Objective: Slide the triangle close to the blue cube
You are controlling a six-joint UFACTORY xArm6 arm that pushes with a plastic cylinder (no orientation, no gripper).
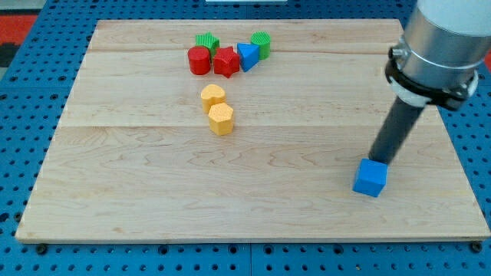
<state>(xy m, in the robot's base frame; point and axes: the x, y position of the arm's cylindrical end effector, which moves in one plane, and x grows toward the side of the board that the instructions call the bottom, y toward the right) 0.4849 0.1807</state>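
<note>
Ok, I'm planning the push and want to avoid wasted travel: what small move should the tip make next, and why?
Probably lift off toward the view's top left. My tip sits right behind the blue cube, while the blue triangle block lies far away in the cluster beside the red star-shaped block and a green block. It likely needs to get behind the triangle's far side first.

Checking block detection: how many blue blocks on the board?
2. The blue triangle sits in the cluster at the view's top, between the red star and a green block. The blue cube sits lower right, at my tip. None seems hidden.
</note>
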